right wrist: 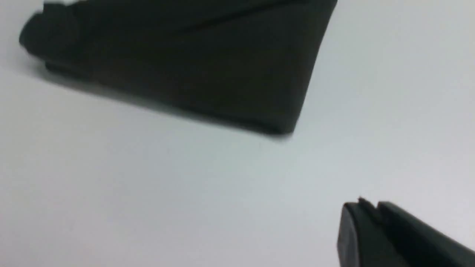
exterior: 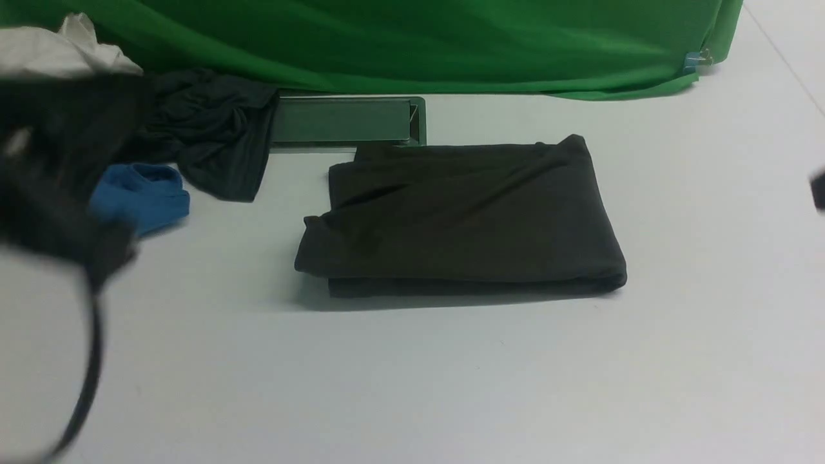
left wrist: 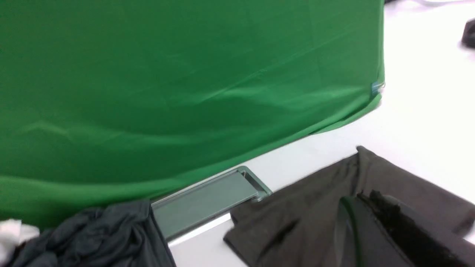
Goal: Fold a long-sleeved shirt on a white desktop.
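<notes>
The long-sleeved shirt (exterior: pixel 464 219) lies folded into a compact brownish-black rectangle in the middle of the white desktop (exterior: pixel 412 374). My left arm (exterior: pixel 58 180) is a blurred dark mass at the far left, well apart from the shirt. In the left wrist view my left gripper (left wrist: pixel 365 198) is shut with nothing in it, and the shirt (left wrist: pixel 308 218) shows beyond its tips. My right gripper (right wrist: pixel 365 205) is shut and empty over bare desktop, clear of the shirt's near corner (right wrist: pixel 285 126). In the front view only a dark sliver of the right gripper (exterior: pixel 818 191) shows at the right edge.
A bright green cloth (exterior: pixel 399 45) hangs along the back. A grey metal tray (exterior: pixel 345 121) lies just behind the shirt. At the back left are a bluish-charcoal garment (exterior: pixel 206 135), a bright blue garment (exterior: pixel 142 196) and a white cloth (exterior: pixel 58 48). A cable (exterior: pixel 90 374) hangs from the left arm.
</notes>
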